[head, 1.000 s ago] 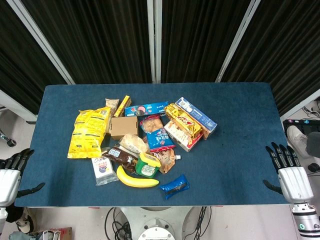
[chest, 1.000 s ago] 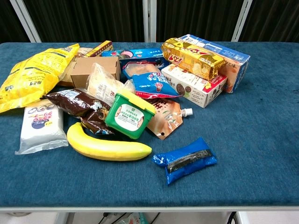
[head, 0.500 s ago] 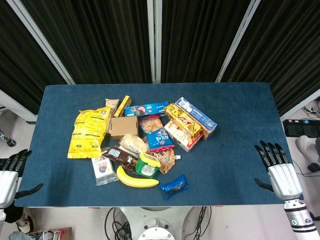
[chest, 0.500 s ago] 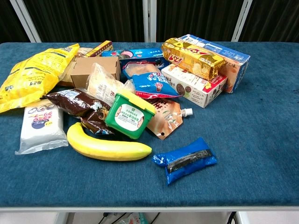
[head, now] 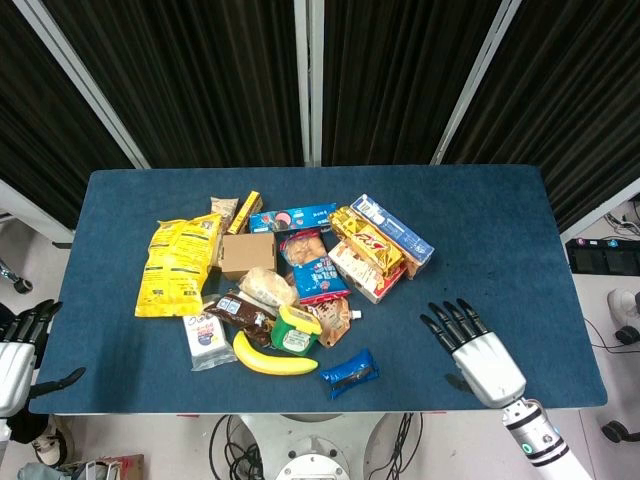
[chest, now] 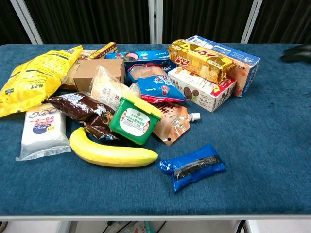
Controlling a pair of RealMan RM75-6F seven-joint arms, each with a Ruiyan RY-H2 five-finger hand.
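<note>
- Your right hand [head: 478,350] hovers over the blue surface [head: 500,240], fingers spread, holding nothing.
- Nearest item: the blue packet [head: 349,371], lying flat to its left, apart from the banana [head: 272,360].
- Looks like the approach step; next, lower onto the packet.
- Left hand [head: 18,350] waits off the edge, empty.

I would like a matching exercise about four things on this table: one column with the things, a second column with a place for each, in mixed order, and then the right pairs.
Things:
1. banana
2. yellow bag
3. blue packet
4. right hand

Places:
A. at the left end of the pile
B. over bare cloth, right of the pile
C. just in front of the green tub
D. alone at the front, right of the banana

Pairs: 1-C, 2-A, 3-D, 4-B
</note>
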